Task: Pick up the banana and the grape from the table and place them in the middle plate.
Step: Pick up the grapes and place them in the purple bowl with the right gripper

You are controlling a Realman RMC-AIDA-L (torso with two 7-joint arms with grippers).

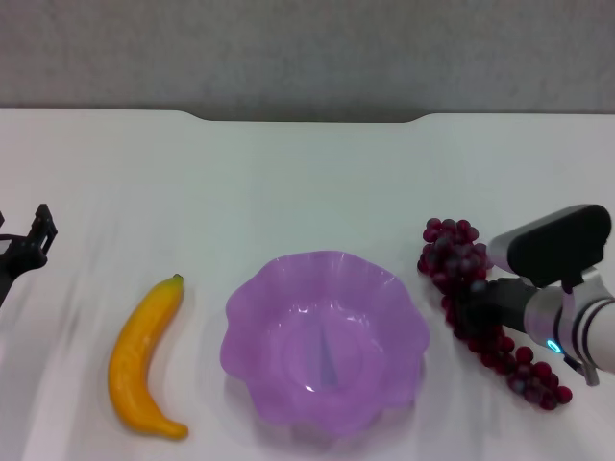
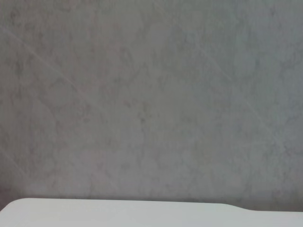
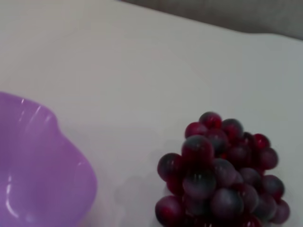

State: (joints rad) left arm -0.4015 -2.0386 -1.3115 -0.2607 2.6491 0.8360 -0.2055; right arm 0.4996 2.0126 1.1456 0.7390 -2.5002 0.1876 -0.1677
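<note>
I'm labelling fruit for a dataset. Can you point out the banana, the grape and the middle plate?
banana (image 1: 139, 357): head view, middle of its yellow body.
grape (image 1: 452, 252): head view, wide far end of the bunch.
middle plate (image 1: 252, 298): head view, scalloped rim nearest the banana.

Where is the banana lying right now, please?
In the head view, the banana lies on the table on the robot's left, just beside the middle plate, untouched.

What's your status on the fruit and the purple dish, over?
Right gripper at the dark red grape bunch, grip unclear. Left gripper off at table's left edge. Yellow banana on white table; scalloped purple plate empty. Nothing blocking.
</note>
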